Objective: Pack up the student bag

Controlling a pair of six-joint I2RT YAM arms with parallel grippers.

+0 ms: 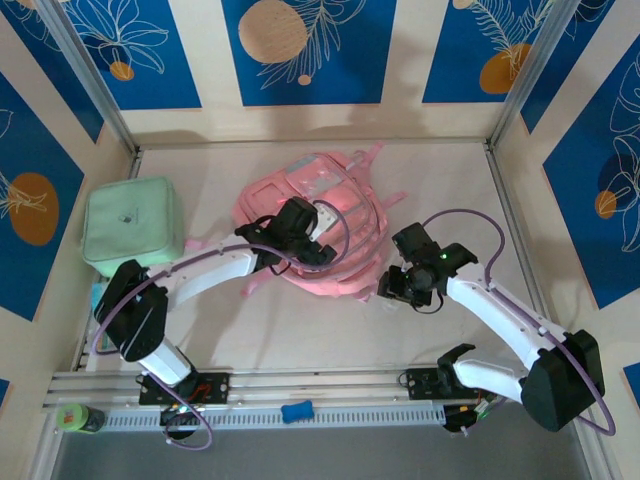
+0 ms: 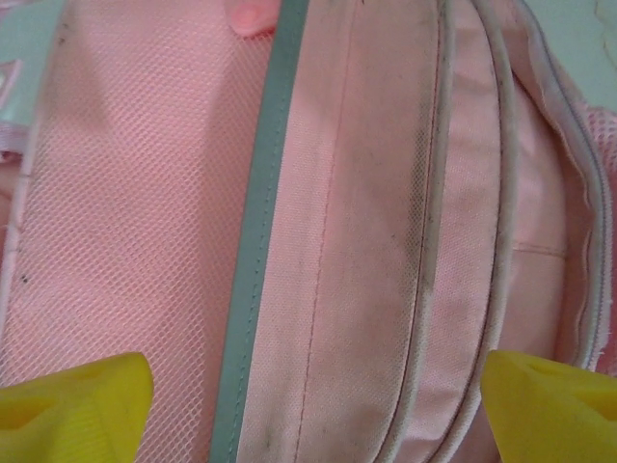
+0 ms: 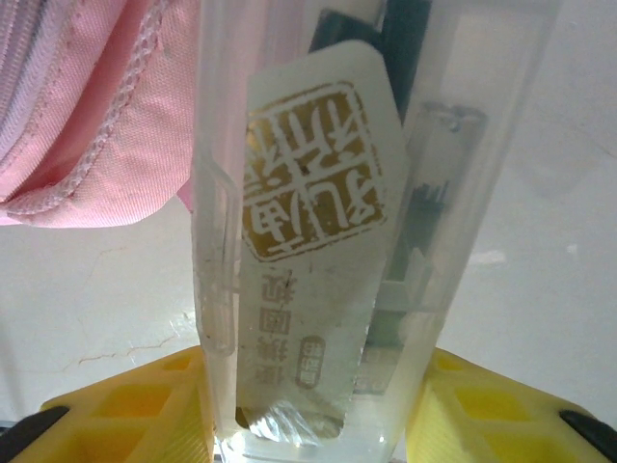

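The right gripper (image 3: 308,410) clamps a clear case (image 3: 318,193) with dark pens (image 3: 405,58) inside, just beside the bag (image 1: 350,215) lying mid-table, where the left gripper (image 2: 313,410) hovers wide-spread, a mint case (image 1: 132,225) well left.

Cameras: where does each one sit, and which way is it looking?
Top camera: above and behind the arms, looking down at the table and backpack; both arms show.
Left wrist camera: on the left arm, facing backpack fabric up close; the open left claw shows yellow tips.
Right wrist camera: on the right arm, facing the clear case gripped by the right claw.
Shared: all three see the pink backpack.
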